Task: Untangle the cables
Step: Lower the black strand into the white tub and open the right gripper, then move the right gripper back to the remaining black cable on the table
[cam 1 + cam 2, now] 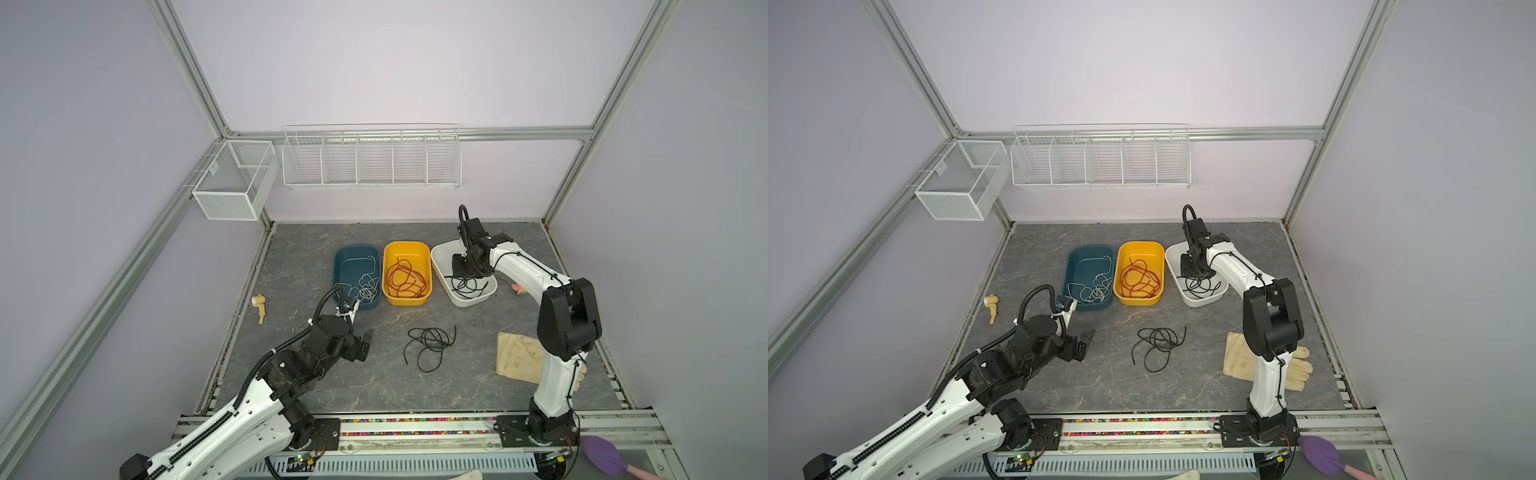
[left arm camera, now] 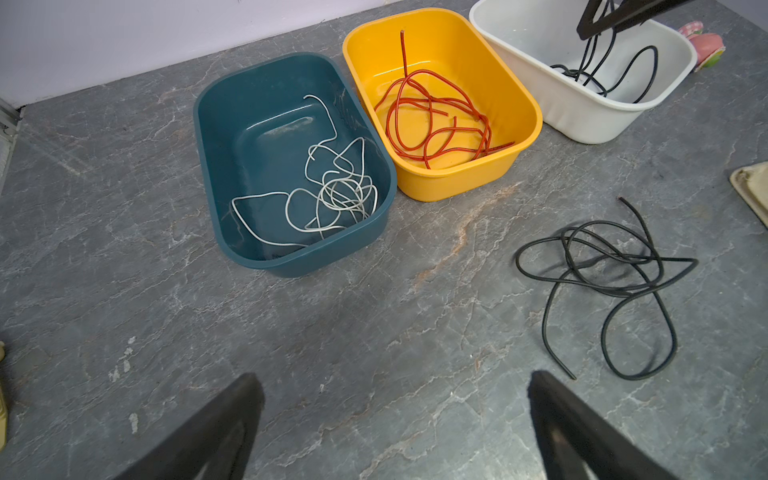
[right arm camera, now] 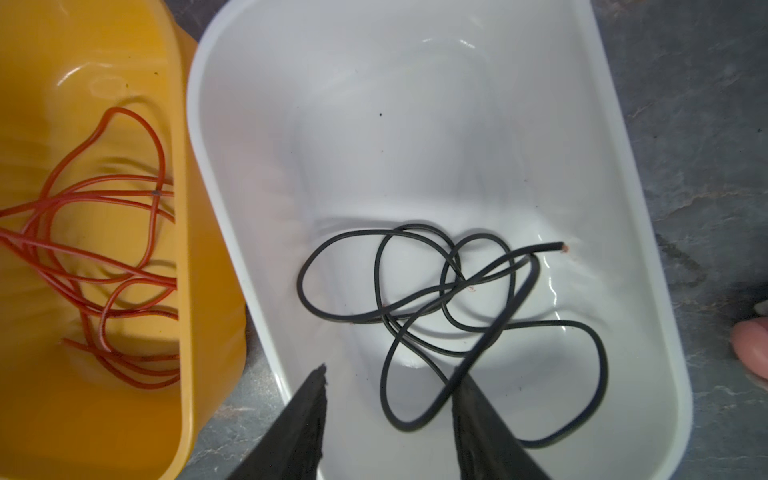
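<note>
The loose black cable (image 1: pixel 430 345), a thin string-like wire in overlapping loops, lies flat on the grey marbled surface (image 1: pixel 374 386). It is just ahead of the left gripper (image 2: pixel 395 386) and off toward the right arm's side. That gripper is spread wide and holds nothing. The tangle has no marked long axis, and one free end points toward the tubs.

A second black cable (image 3: pixel 449 316) rests in the white plastic tub (image 3: pixel 540 124), directly beneath the right gripper (image 3: pixel 390 374). Its fingers stand apart. One strand runs beside a finger but does not look pinched.

The red-orange cable (image 2: pixel 436 120) lies in the yellow plastic tub (image 2: pixel 457 183) and the white cable (image 2: pixel 328 195) in the teal plastic tub (image 2: pixel 316 257), both beyond the left gripper.

Judgement: the left gripper is the nearer and freer to take the loose black cable. Bare surface surrounds it, and the beige work glove (image 1: pixel 1266 361) lies on its far side, apart from it.
</note>
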